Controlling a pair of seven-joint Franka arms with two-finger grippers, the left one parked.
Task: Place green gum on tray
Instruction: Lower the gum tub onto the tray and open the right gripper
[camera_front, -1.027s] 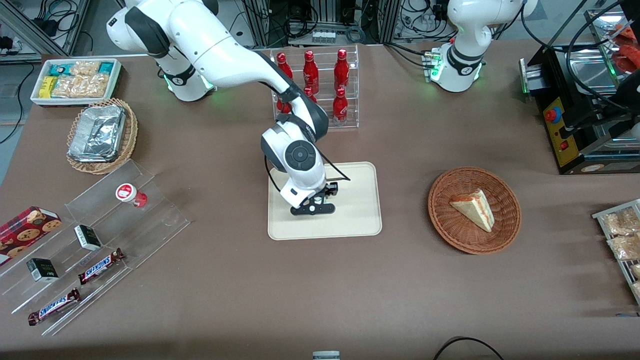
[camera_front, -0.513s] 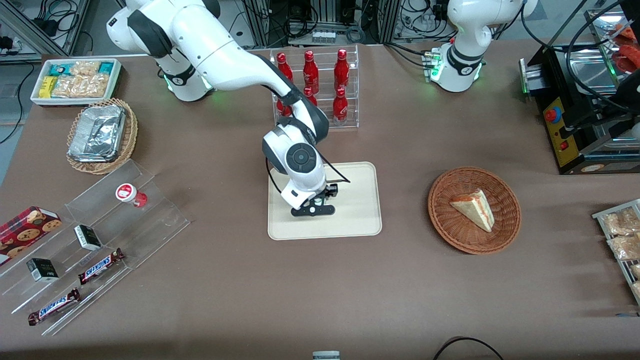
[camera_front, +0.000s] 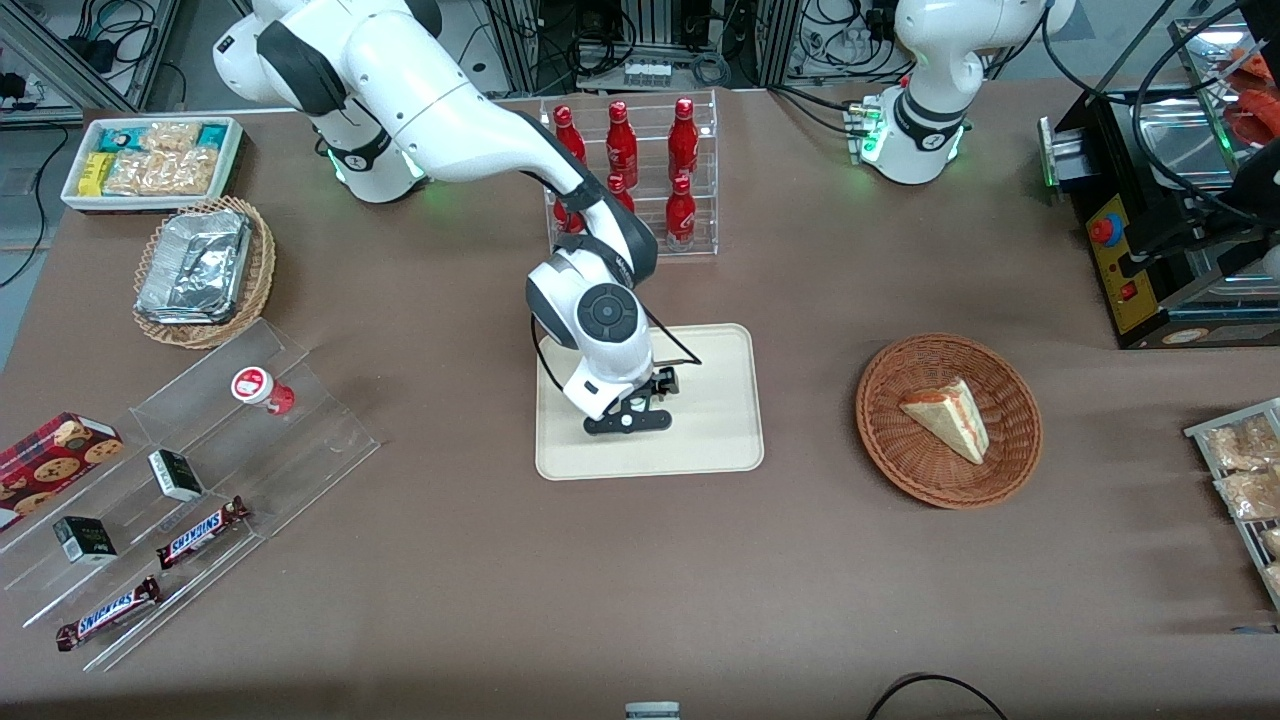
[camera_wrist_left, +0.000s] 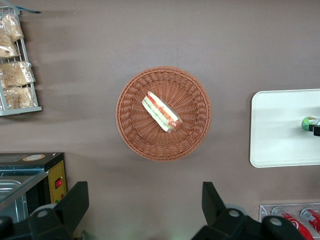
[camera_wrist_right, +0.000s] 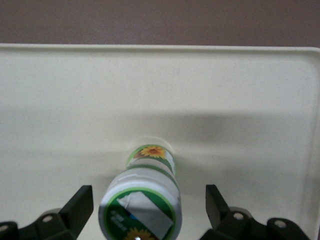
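From where I'm sitting, the gripper (camera_front: 628, 421) is parked low over the tray (camera_front: 715, 440), about the middle of it, fingers (camera_wrist_right: 80, 202) spread wide apart and not touching anything. The green gum (camera_wrist_right: 144, 200) is standing upright on the tray right between those fingers, with a gap on both sides, so it's let go. White lid with the green mark is facing up at the wrist cam, and there's a little sunflower print on the label. The parked arm's wrist cam catches just a sliver of the green gum (camera_wrist_left: 308, 122) on the cream surface too. In the front view the arm's wrist blocks the bottle almost completely. Elsewhere on the counter (camera_front: 500, 580): the red-lidded bottle (camera_front: 262, 390) on the clear stepped stand out at 9 o'clock from the tray, the rack of red bottles (camera_front: 640, 170) at 12, and the wicker basket with a sandwich (camera_front: 948, 420) at 3.
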